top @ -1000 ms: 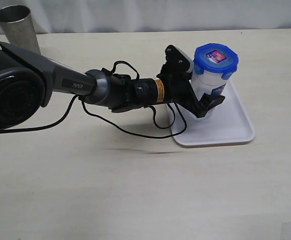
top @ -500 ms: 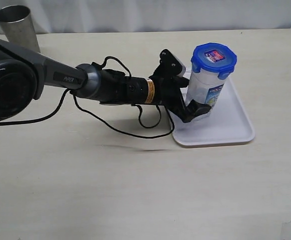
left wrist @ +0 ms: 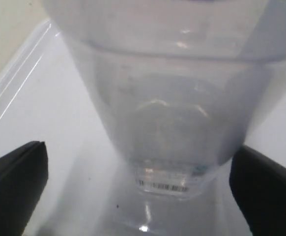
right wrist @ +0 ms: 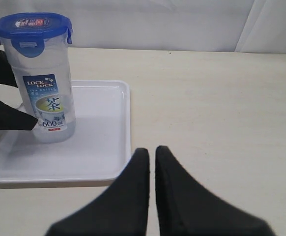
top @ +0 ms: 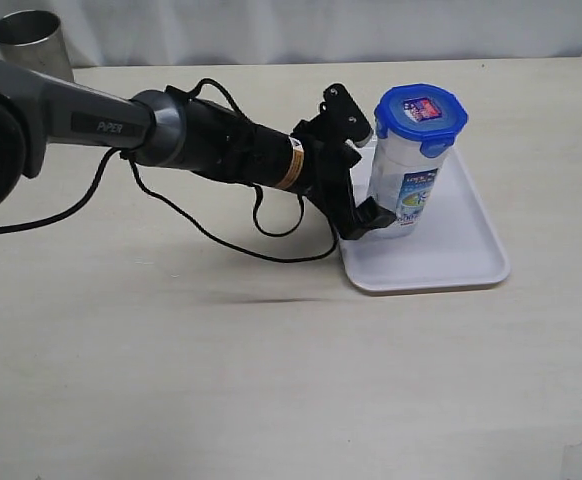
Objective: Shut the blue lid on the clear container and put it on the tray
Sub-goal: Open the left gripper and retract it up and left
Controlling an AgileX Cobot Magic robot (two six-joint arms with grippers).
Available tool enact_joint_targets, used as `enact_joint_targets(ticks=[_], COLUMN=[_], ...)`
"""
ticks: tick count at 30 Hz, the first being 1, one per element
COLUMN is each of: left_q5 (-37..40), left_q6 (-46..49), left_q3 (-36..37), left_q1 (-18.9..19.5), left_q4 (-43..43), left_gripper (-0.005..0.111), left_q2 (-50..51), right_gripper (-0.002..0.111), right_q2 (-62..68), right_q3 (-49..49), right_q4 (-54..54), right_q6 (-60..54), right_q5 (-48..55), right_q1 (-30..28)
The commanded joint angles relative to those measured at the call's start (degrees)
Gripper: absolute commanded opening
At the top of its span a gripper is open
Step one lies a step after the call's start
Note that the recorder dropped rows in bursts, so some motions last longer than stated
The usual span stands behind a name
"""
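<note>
**A:** Where is the clear container [top: 403,180]?

**B:** It stands upright on the tray [top: 471,255], left of the tray's middle. The tray lies flat on the desk [top: 271,380], toward the right side.

**A:** And the blue lid [top: 421,112]?

**B:** It sits on top of the container with its sticker facing up. The flaps that show are folded down against the rim.

**A:** What is the left tool [top: 366,168] doing?

**B:** It reaches in from the left, low over the tray, and it is released. Its jaws are spread wide, one on the far side of the container's lower part and one on the near side. The wrist view shows a clear gap between one finger [left wrist: 15,184] and the wall. The other finger lies close by, and I cannot tell whether it touches. A black cable [top: 221,240] loops down from the arm onto the desk.

**A:** And the right tool [right wrist: 150,153]?

**B:** It is clenched, with its fingers pressed together and nothing between them. It shows only in its own wrist view, above bare desk near the tray and well apart from the container.

**A:** Is anything else on the desk?

**B:** A grey metal cup [top: 26,40] stands at the far left corner.
</note>
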Motion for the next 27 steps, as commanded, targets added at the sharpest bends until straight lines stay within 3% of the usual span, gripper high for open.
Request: enact_joint_targets(ticks=[1, 7, 9, 20, 27], left_q5=[0.59, -0.03, 1.25, -0.82, 4.8], left_q6=[-8.65, -13.54, -13.54, -13.43, -14.7], left_q3=[-0.42, 0.39, 1.44, 8.02, 14.98], left_q1=[1.28, 3.1, 3.78, 9.23, 12.63], left_q4=[9.38, 11.49, 11.49, 11.49, 11.49], left_gripper=[0.093, 0.092, 0.087, 0.0, 0.0], left_q2=[-1.52, -3.0, -4.38, -14.38, -25.2], right_gripper=[0.004, 0.004, 0.004, 0.004, 0.004], right_q2=[-0.25, -0.25, -0.25, -0.25, -0.25], right_q3=[0.15, 0.15, 0.15, 0.15, 0.15], right_q4=[0.1, 0.1, 0.1, 0.1, 0.1], right_q6=[0.1, 0.1, 0.1, 0.1, 0.1], right_q5=[-0.89, -0.89, -0.89, -0.89, -0.89], right_q1=[-0.02, -0.02, -0.02, -0.02, -0.02])
